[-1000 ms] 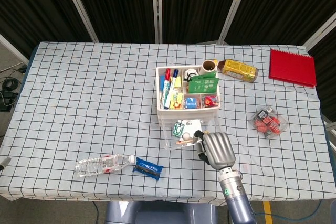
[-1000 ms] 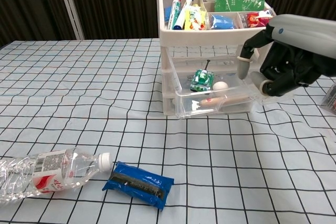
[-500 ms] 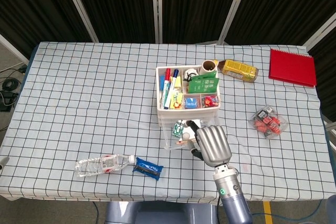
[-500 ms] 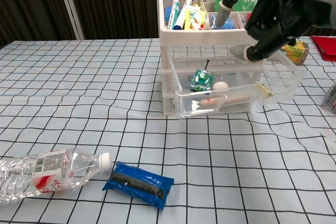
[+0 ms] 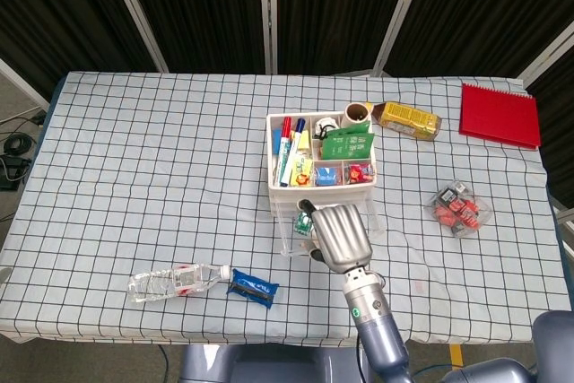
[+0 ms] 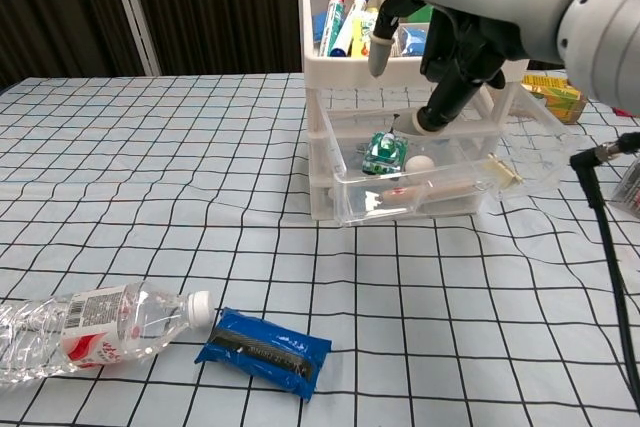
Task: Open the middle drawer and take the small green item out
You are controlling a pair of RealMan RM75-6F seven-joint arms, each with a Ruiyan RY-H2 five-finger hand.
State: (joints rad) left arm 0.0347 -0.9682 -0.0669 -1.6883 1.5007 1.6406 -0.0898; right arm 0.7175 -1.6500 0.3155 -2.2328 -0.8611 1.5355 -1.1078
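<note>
The green toy (image 6: 384, 152) sits at the back left of the open drawer (image 6: 440, 199), beside a white ball (image 6: 421, 163), under the right hand (image 6: 450, 37), fingers apart and empty; it looks light, rigid, best pinched across its sides.

Right hand (image 6: 455, 22) raised, fingers (image 6: 379, 52) spread, empty

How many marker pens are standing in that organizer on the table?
2 that I can see: a red-capped marker and a blue-capped marker, side by side in the organizer's top-left compartment. Others may be hidden.
</note>
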